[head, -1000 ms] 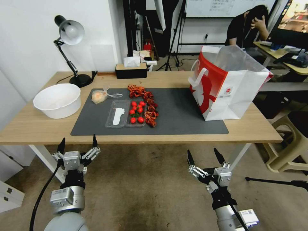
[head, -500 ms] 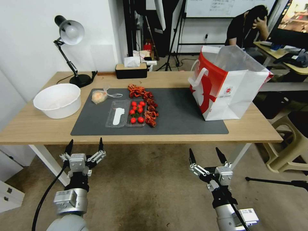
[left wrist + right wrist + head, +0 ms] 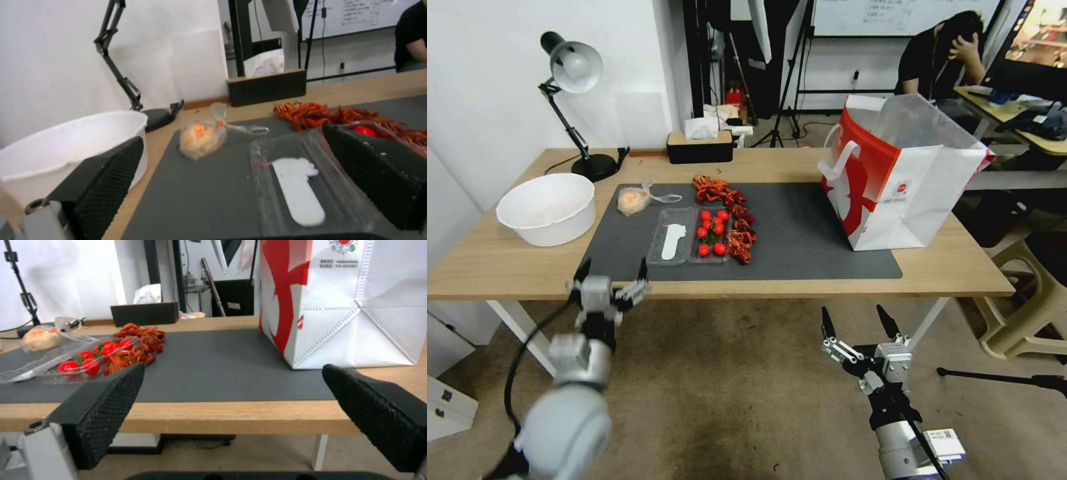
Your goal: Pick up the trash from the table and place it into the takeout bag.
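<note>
On the table (image 3: 494, 267), a dark mat (image 3: 800, 233) carries the trash: a knotted clear bag (image 3: 632, 200), a clear plastic tray (image 3: 688, 245) holding cherry tomatoes and a white utensil, and a line of red shellfish shells (image 3: 730, 213). The white and red takeout bag (image 3: 907, 180) stands open at the mat's right end. My left gripper (image 3: 612, 270) is open at the table's front edge, facing the tray (image 3: 307, 186) and the knotted bag (image 3: 200, 138). My right gripper (image 3: 854, 313) is held open just above table height, in front of the takeout bag (image 3: 347, 300).
A white bowl (image 3: 547, 208) sits left of the mat, a desk lamp (image 3: 577, 73) at the back left, a black tissue box (image 3: 699, 147) at the back centre. A beige stool (image 3: 1027, 293) stands right of the table.
My left gripper has dropped slightly and moved forward, to the table's front edge. The right gripper has hardly moved.
</note>
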